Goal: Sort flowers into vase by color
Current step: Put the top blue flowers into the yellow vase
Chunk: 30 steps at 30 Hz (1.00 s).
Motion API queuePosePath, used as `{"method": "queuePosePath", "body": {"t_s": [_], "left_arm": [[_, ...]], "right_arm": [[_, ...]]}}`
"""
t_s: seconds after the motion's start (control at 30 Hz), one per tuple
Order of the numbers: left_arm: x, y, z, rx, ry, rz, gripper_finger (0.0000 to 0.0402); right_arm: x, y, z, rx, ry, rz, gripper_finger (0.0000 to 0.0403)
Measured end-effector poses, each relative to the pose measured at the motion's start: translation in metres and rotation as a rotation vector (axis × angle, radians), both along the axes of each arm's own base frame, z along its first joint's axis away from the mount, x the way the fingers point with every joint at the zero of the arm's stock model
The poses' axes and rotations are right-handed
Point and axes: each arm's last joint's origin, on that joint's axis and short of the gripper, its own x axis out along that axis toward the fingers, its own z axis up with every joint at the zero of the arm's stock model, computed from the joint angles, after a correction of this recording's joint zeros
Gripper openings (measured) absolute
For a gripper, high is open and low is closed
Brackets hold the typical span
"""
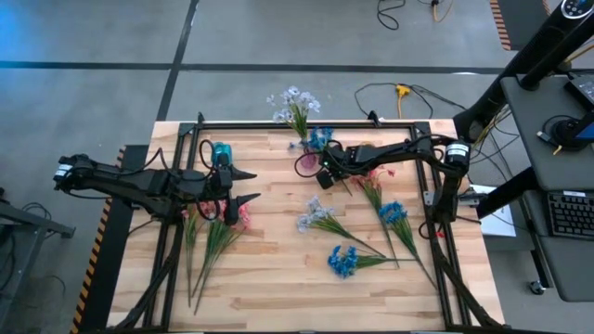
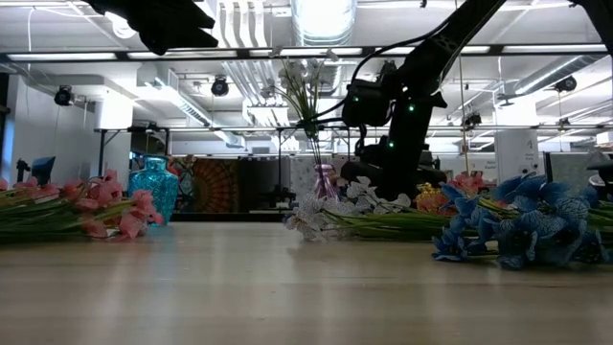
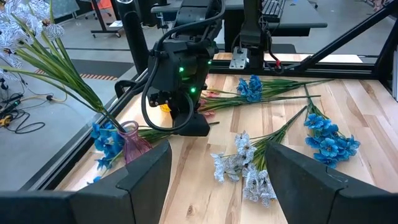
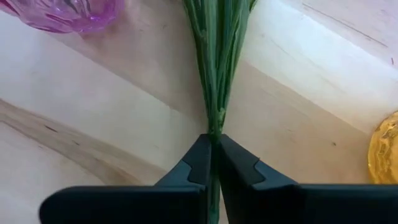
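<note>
My right gripper stands low over the table beside the purple vase and is shut on a green flower stem. In the left wrist view that stem leads toward blue blossoms lying by the vase. Lavender-white flowers stand in the purple vase. Loose on the table lie a lavender-white spray, two blue sprays and a pink one. My left gripper hangs open above more pink flowers, near a teal vase. My right gripper pinches the bundle of thin green stems between its two fingertips. The fingers slant down from the table's right side and lie across the stem. The stem runs on over the wood past the purple vase; its blossom end is out of the wrist view.
Something yellow sits on the table right beside my right gripper. A black frame runs around the table's edges. Cables lie on the floor beyond the far edge. Bare wood spreads along the near middle.
</note>
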Motion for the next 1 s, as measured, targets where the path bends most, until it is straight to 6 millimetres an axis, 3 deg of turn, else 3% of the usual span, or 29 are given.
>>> {"method": "queuePosePath", "body": {"t_s": [0.23,0.57,0.8,1.0], "left_arm": [[0.0,0.0,0.0,0.0,0.003,0.0,0.0239],[0.0,0.0,0.0,-0.001,0.004,0.0,0.0239],[0.0,0.0,-0.001,-0.002,0.005,0.0,0.0239],[0.0,0.0,-0.001,-0.003,0.004,0.0,0.0239]], "right_arm": [[0.001,0.001,0.018,-0.011,-0.054,-0.019,0.0014],[-0.013,0.004,0.067,-0.086,-0.138,-0.01,0.0013],[-0.038,0.008,0.118,-0.227,-0.226,-0.003,0.0013],[-0.072,-0.003,0.155,-0.402,-0.287,-0.066,0.0013]]}}
